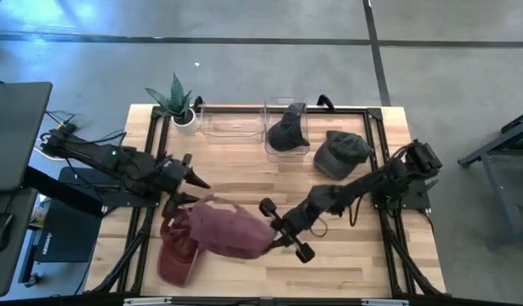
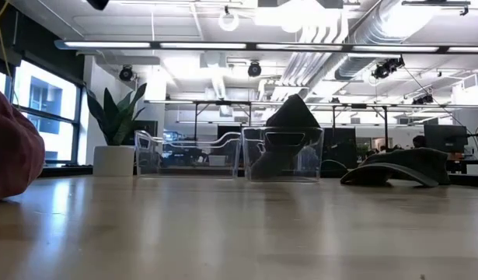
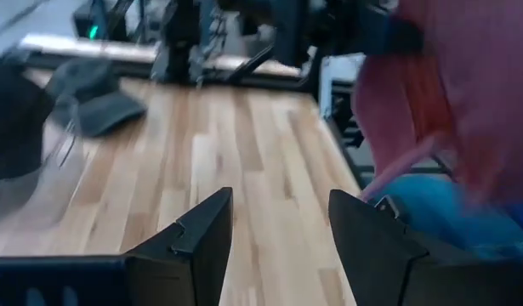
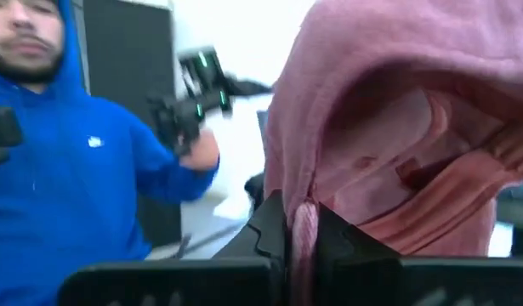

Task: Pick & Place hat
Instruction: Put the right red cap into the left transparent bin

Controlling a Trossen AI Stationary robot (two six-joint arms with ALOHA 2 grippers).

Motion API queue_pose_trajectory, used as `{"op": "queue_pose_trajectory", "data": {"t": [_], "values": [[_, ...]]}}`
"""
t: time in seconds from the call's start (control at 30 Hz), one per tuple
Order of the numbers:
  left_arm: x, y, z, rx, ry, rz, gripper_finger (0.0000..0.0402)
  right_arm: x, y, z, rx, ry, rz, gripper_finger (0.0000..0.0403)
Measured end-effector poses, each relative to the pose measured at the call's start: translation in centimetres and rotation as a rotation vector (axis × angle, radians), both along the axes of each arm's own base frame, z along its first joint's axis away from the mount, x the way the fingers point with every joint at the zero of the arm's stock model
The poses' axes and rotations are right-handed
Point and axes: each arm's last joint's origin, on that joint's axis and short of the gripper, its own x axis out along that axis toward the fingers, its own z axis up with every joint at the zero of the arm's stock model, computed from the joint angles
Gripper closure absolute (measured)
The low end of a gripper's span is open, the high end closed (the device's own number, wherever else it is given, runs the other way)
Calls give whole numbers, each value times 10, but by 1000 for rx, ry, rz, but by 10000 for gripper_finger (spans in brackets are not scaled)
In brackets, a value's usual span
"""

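Fabric of the maroon hat (image 1: 229, 229) is pinched between the right gripper's (image 1: 276, 239) clenched fingers above the counter (image 1: 244, 161); left gripper (image 1: 193, 189) fingers stand spread, empty, nearby.

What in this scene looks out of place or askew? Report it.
The maroon hat hangs crumpled, with another maroon cap spilling toward the table's front left edge. The right gripper has its jaws shut on a fold of the hat. A grey cap sits loose outside the clear bins.
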Motion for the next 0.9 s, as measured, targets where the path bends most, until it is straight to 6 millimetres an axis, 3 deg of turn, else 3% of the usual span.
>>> {"op": "queue_pose_trajectory", "data": {"t": [0.2,0.4,0.7,0.9], "values": [[16,-17,-27,13,-136,-79,213,-14,-7,29,-40,-186,0,375],[44,-35,-53,45,-353,-110,213,-27,-9,49,-111,-329,-39,395],[90,-60,-61,40,-557,-184,213,-23,-15,47,-124,-301,-122,385],[102,-67,-47,18,-599,-216,213,-22,-14,43,-140,-258,-107,390]]}}
